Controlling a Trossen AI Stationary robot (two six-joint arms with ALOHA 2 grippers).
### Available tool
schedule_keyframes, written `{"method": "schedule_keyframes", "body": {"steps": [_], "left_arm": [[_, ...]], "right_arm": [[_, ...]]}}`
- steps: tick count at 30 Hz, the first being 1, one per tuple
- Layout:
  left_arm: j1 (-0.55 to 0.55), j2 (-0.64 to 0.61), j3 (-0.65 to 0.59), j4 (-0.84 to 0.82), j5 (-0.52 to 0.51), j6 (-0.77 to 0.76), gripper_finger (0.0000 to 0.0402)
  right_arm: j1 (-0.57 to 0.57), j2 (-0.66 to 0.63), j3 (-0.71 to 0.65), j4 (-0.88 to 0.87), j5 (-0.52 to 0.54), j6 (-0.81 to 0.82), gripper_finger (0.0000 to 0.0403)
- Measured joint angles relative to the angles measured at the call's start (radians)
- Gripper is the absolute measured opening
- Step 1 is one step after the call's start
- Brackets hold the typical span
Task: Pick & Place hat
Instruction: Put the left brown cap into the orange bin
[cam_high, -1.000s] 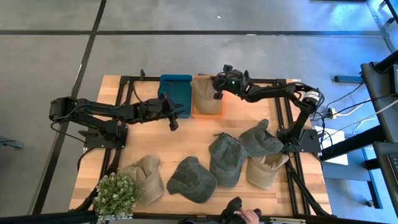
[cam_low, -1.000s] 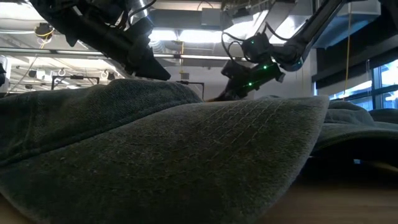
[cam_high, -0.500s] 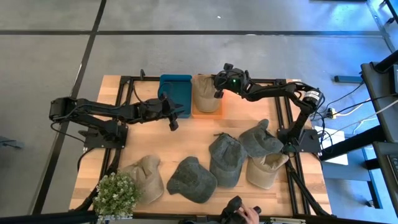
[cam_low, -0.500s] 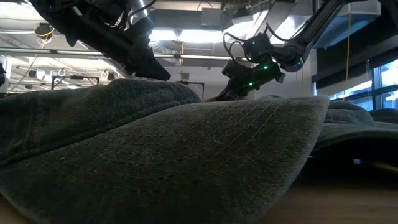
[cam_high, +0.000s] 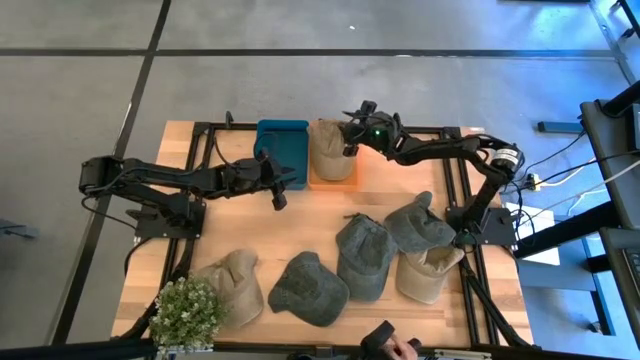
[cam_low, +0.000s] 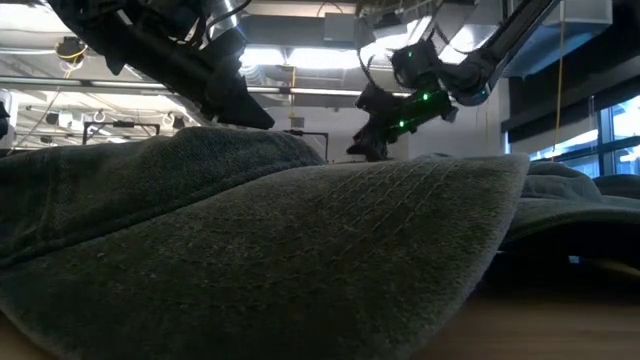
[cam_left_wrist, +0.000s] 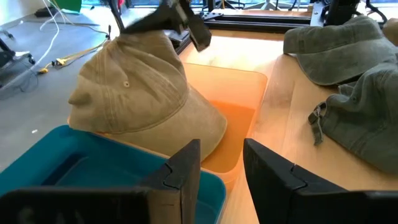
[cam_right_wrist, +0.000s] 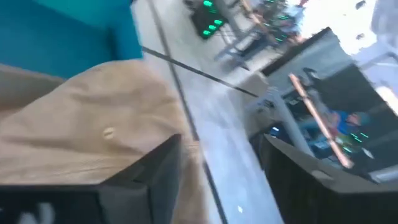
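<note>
Tan cap (cam_high: 331, 150) sits on far orange tray (cam_high: 336, 183) | right gripper (cam_high: 349, 136) above it, fingers spread, empty, looks like just-released | left gripper (cam_high: 285, 180) slightly open, empty, waiting by teal bin (cam_high: 281, 148)

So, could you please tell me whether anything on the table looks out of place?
Nothing is spilled or damaged. The tan hat lies on the orange tray, with the right end effector open just above it. Two green hats overlap.

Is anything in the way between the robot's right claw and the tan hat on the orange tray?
Nothing visible is in the way. The right claw is open and hangs just above the tan hat, which lies on the orange tray. Only air shows between them. The left claw waits by the blue bin.
</note>
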Motion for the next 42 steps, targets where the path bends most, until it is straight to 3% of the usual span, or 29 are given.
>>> {"method": "schedule_keyframes", "body": {"steps": [3,9,17,20,23,27,31,38,42], "left_arm": [[0.000,0.000,0.000,0.000,0.011,-0.047,0.0116],[0.000,0.000,0.000,-0.004,0.115,-0.091,0.0116],[-0.008,0.000,0.000,-0.016,0.324,-0.213,0.0116],[-0.051,0.015,0.001,-0.017,0.395,-0.303,0.0115],[-0.112,0.038,0.001,-0.019,0.401,-0.331,0.0114],[-0.175,0.051,0.001,-0.057,0.398,-0.335,0.0116],[-0.207,0.024,0.016,-0.271,0.419,-0.398,0.0112],[-0.243,0.012,0.174,-0.891,0.456,-0.497,0.0100],[-0.296,0.011,0.194,-1.018,0.537,-0.474,0.0095]], "right_arm": [[0.042,-0.056,0.000,-0.038,0.042,0.068,0.0242],[0.147,-0.161,0.000,-0.201,-0.023,0.124,0.0245],[0.286,-0.192,0.000,-0.447,-0.275,0.241,0.0245],[0.319,-0.186,0.000,-0.482,-0.210,0.257,0.0245],[0.332,-0.186,0.000,-0.477,-0.129,0.260,0.0245],[0.332,-0.186,0.000,-0.470,-0.169,0.289,0.0245],[0.332,-0.186,0.000,-0.472,-0.215,0.310,0.0245],[0.332,-0.186,0.000,-0.465,-0.215,0.318,0.0245],[0.332,-0.186,0.000,-0.467,-0.215,0.334,0.0245]]}}
